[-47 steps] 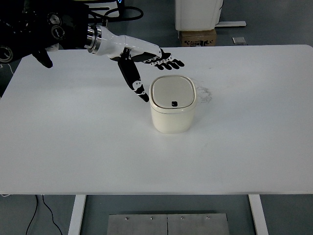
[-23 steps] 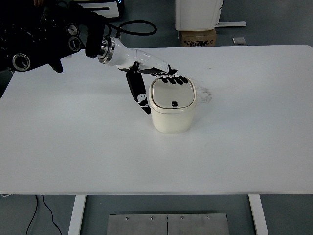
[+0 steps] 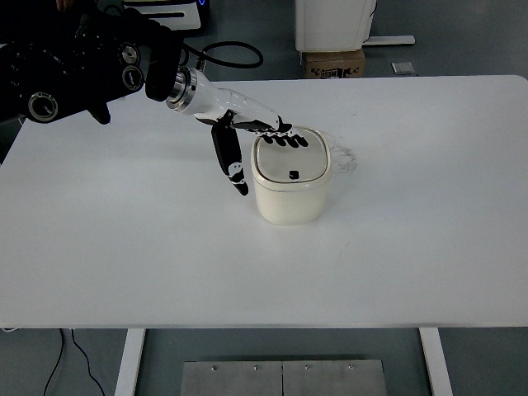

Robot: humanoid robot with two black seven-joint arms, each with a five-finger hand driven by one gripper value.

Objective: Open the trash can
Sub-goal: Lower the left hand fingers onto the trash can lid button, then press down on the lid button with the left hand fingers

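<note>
White and wide, the surface [image 3: 148, 247] carries a cream, rounded-square plastic trash can [image 3: 290, 194] near its middle, lid down with a small dark button at the front edge. From the left comes the left hand [image 3: 247, 136] (white shell, black digits), spread open and holding nothing: its fingertips [image 3: 285, 139] lie over the lid's back-left rim, while the thumb hangs down beside the can's left wall.
</note>
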